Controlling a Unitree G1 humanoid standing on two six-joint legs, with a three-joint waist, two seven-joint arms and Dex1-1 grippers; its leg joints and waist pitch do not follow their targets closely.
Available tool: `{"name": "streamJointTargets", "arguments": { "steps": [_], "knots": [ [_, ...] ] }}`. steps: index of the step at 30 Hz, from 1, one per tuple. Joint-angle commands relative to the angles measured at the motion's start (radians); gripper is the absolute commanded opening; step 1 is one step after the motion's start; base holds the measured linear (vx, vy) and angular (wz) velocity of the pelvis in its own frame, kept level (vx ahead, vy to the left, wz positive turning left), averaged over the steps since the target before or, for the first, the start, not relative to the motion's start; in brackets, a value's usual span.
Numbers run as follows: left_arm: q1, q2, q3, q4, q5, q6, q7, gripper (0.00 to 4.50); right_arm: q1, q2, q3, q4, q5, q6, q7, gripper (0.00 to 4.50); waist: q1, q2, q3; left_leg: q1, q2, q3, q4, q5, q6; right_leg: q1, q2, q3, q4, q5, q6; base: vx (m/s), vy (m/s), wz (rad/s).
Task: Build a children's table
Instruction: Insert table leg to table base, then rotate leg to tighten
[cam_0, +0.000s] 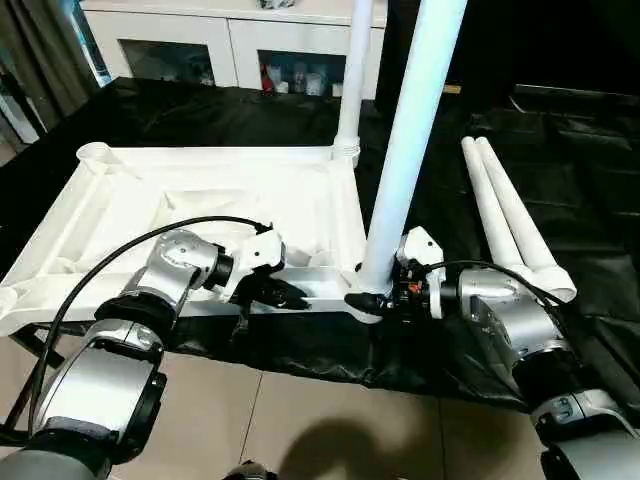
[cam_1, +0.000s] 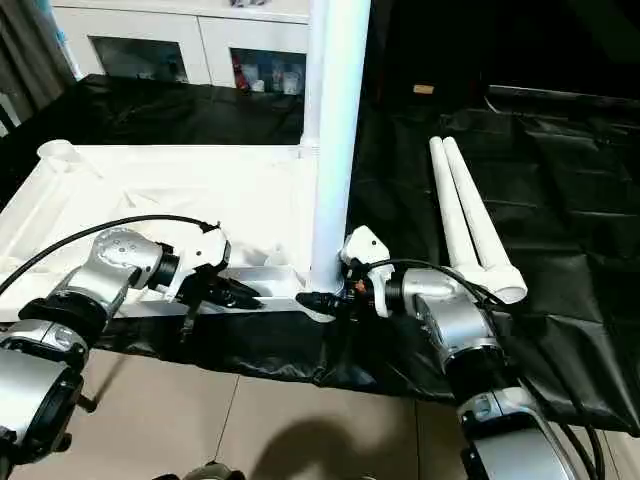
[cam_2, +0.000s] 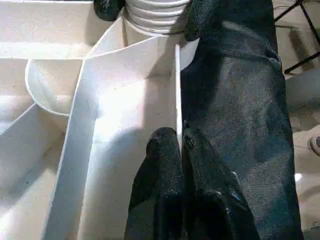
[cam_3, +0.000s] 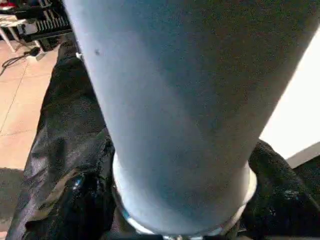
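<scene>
White ribbed tabletop (cam_0: 200, 200), smooth tubular legs (cam_0: 510, 215), black sheet (cam_0: 560, 130).

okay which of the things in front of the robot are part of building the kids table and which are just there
Part of the job:
- upturned white tabletop
- near leg, standing in the corner socket, right gripper around its base
- far leg, standing in the far corner
- two loose legs lying side by side
- left gripper, shut on the tabletop's near rim

Just there:
- black-sheeted work table
- white cabinet

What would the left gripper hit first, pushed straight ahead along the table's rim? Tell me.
Likely the near leg standing in the corner socket, where the right gripper's fingers already flank it; the left gripper points along the rim wall toward it.
</scene>
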Motion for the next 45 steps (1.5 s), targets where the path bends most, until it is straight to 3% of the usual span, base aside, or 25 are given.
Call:
{"name": "streamJointTargets", "arguments": {
  "steps": [1,2,5,7,12,13,15,16,17,18,20,25,29,30,31,34,35,37,39,40,42,45],
  "knots": [
    [-0.018,-0.054,0.004,-0.009,-0.006,0.035,0.069,0.00,0.013,0.059,-0.005,0.013,0.012,0.037,-0.094,2.78,-0.001,-0.002,-0.063,0.018,0.054,-0.015,-0.069,-0.169,0.046,0.052,-0.096,0.052,-0.062,-0.143,-0.241,0.000,0.000,0.00],
    [-0.025,-0.064,0.004,-0.003,0.003,0.049,0.119,0.00,0.006,0.081,-0.030,0.035,0.006,0.034,-0.175,2.78,-0.005,-0.009,-0.061,0.018,0.053,-0.015,-0.071,-0.187,0.036,0.052,-0.096,0.051,-0.067,-0.183,-0.234,0.000,0.000,0.00],
    [-0.047,-0.107,0.016,0.016,0.010,0.104,0.257,0.00,-0.020,0.140,-0.088,0.102,-0.012,0.021,-0.387,2.78,-0.013,-0.009,-0.057,0.025,0.048,-0.017,-0.075,-0.219,0.003,0.045,-0.099,0.054,-0.079,-0.303,-0.206,0.000,0.000,0.00],
    [-0.056,-0.146,0.026,0.020,0.008,0.135,0.347,0.00,-0.045,0.185,-0.124,0.151,-0.014,0.023,-0.523,2.77,-0.019,-0.007,-0.058,0.028,0.048,-0.019,-0.076,-0.221,-0.009,0.043,-0.099,0.055,-0.083,-0.321,-0.197,0.000,0.000,0.00],
    [-0.050,-0.221,0.019,-0.007,0.017,0.160,0.456,0.00,-0.101,0.268,-0.168,0.245,-0.037,-0.003,-0.779,2.77,-0.032,-0.005,-0.059,0.021,0.044,-0.019,-0.076,-0.202,0.002,0.047,-0.095,0.056,-0.080,-0.257,-0.200,0.000,0.000,0.00],
    [-0.046,-0.229,0.016,-0.013,0.021,0.157,0.470,0.00,-0.107,0.279,-0.165,0.255,-0.047,-0.020,-0.794,2.77,-0.029,0.007,-0.060,0.025,0.043,-0.019,-0.074,-0.204,0.003,0.045,-0.095,0.056,-0.080,-0.252,-0.200,0.000,0.000,0.00],
    [-0.037,-0.238,0.008,-0.021,0.029,0.144,0.482,0.00,-0.114,0.291,-0.156,0.269,-0.072,-0.060,-0.824,2.77,-0.029,0.006,-0.063,0.022,0.043,-0.018,-0.073,-0.196,0.007,0.049,-0.094,0.057,-0.077,-0.207,-0.205,0.000,0.000,0.00],
    [-0.030,-0.242,0.003,-0.027,0.029,0.134,0.476,0.00,-0.118,0.297,-0.156,0.277,-0.079,-0.075,-0.829,3.12,-0.029,0.009,-0.063,0.020,0.042,-0.018,-0.072,-0.188,0.012,0.051,-0.092,0.055,-0.074,-0.181,-0.210,0.000,0.000,0.00],
    [-0.030,-0.242,0.003,-0.027,0.029,0.134,0.476,0.00,-0.118,0.297,-0.156,0.277,-0.079,-0.075,-0.829,3.12,-0.031,0.005,-0.063,0.018,0.041,-0.017,-0.072,-0.184,0.021,0.053,-0.091,0.055,-0.073,-0.163,-0.212,0.000,0.000,0.00],
    [-0.022,-0.241,0.005,-0.034,0.023,0.125,0.465,0.00,-0.122,0.298,-0.166,0.277,-0.068,-0.094,-0.810,3.33,-0.029,0.021,-0.064,0.019,0.041,-0.019,-0.071,-0.186,0.022,0.054,-0.092,0.055,-0.071,-0.159,-0.215,0.000,0.000,0.00],
    [-0.015,-0.238,0.017,-0.044,0.006,0.117,0.444,0.00,-0.124,0.291,-0.173,0.273,-0.055,-0.109,-0.775,3.50,-0.031,0.012,-0.064,0.018,0.041,-0.017,-0.071,-0.199,0.033,0.056,-0.091,0.054,-0.073,-0.156,-0.221,0.000,0.000,0.00],
    [-0.002,-0.200,0.020,-0.058,-0.008,0.095,0.370,0.00,-0.119,0.241,-0.125,0.245,-0.068,-0.124,-0.642,3.96,-0.027,0.014,-0.065,0.012,0.041,-0.015,-0.067,-0.167,0.059,0.061,-0.091,0.051,-0.069,-0.143,-0.226,0.000,0.000,0.00],
    [0.017,-0.150,0.012,-0.072,-0.023,0.068,0.247,0.00,-0.092,0.170,-0.076,0.192,-0.062,-0.124,-0.442,3.96,-0.022,0.011,-0.067,0.008,0.042,-0.013,-0.061,-0.135,0.089,0.062,-0.090,0.049,-0.061,-0.088,-0.241,0.000,0.000,0.00],
    [0.020,-0.141,0.010,-0.075,-0.025,0.065,0.228,0.00,-0.086,0.158,-0.069,0.181,-0.058,-0.120,-0.407,3.96,-0.023,0.001,-0.067,0.007,0.042,-0.011,-0.061,-0.138,0.096,0.063,-0.088,0.048,-0.062,-0.089,-0.240,0.000,0.000,0.00],
    [0.021,-0.136,0.010,-0.076,-0.026,0.064,0.215,0.00,-0.083,0.151,-0.064,0.174,-0.055,-0.117,-0.383,3.96,-0.021,0.007,-0.067,0.008,0.044,-0.011,-0.060,-0.133,0.100,0.061,-0.091,0.049,-0.059,-0.093,-0.241,0.000,0.000,0.00],
    [0.030,-0.105,0.006,-0.087,-0.032,0.053,0.129,0.00,-0.056,0.102,-0.027,0.116,-0.038,-0.103,-0.229,3.96,-0.021,0.006,-0.064,0.010,0.046,-0.011,-0.062,-0.146,0.096,0.058,-0.090,0.049,-0.063,-0.130,-0.237,0.000,0.000,0.00],
    [0.029,-0.082,0.003,-0.084,-0.031,0.048,0.084,0.00,-0.039,0.064,0.002,0.075,-0.021,-0.078,-0.113,3.96,-0.021,-0.002,-0.065,0.009,0.045,-0.011,-0.061,-0.145,0.102,0.062,-0.089,0.049,-0.064,-0.128,-0.233,0.000,0.000,0.00],
    [0.029,-0.069,0.000,-0.082,-0.030,0.040,0.058,0.00,-0.030,0.042,0.020,0.053,-0.014,-0.068,-0.047,3.96,-0.017,0.003,-0.065,0.009,0.047,-0.012,-0.060,-0.142,0.111,0.059,-0.090,0.049,-0.062,-0.125,-0.233,0.000,0.000,0.00],
    [0.029,-0.059,-0.002,-0.081,-0.031,0.039,0.031,0.00,-0.025,0.026,0.030,0.039,-0.008,-0.058,0.002,3.80,-0.016,0.002,-0.064,0.011,0.049,-0.012,-0.062,-0.149,0.104,0.056,-0.091,0.050,-0.064,-0.139,-0.236,0.000,0.000,0.00],
    [0.028,-0.052,-0.004,-0.080,-0.032,0.035,0.012,0.00,-0.023,0.014,0.037,0.031,-0.005,-0.054,0.035,3.70,-0.016,-0.003,-0.063,0.011,0.049,-0.011,-0.062,-0.153,0.099,0.056,-0.092,0.050,-0.065,-0.153,-0.237,0.000,0.000,0.00],
    [0.027,-0.046,-0.005,-0.081,-0.037,0.037,-0.014,0.00,-0.022,0.003,0.044,0.023,-0.002,-0.047,0.071,3.60,-0.012,0.001,-0.064,0.013,0.051,-0.012,-0.062,-0.148,0.094,0.054,-0.093,0.050,-0.064,-0.158,-0.238,0.000,0.000,0.00],
    [0.026,-0.038,-0.010,-0.080,-0.037,0.033,-0.043,0.00,-0.022,-0.012,0.053,0.012,-0.002,-0.038,0.115,3.35,-0.010,-0.001,-0.065,0.012,0.050,-0.011,-0.062,-0.142,0.094,0.056,-0.092,0.050,-0.061,-0.145,-0.241,0.000,0.000,0.00]
  ]
}}
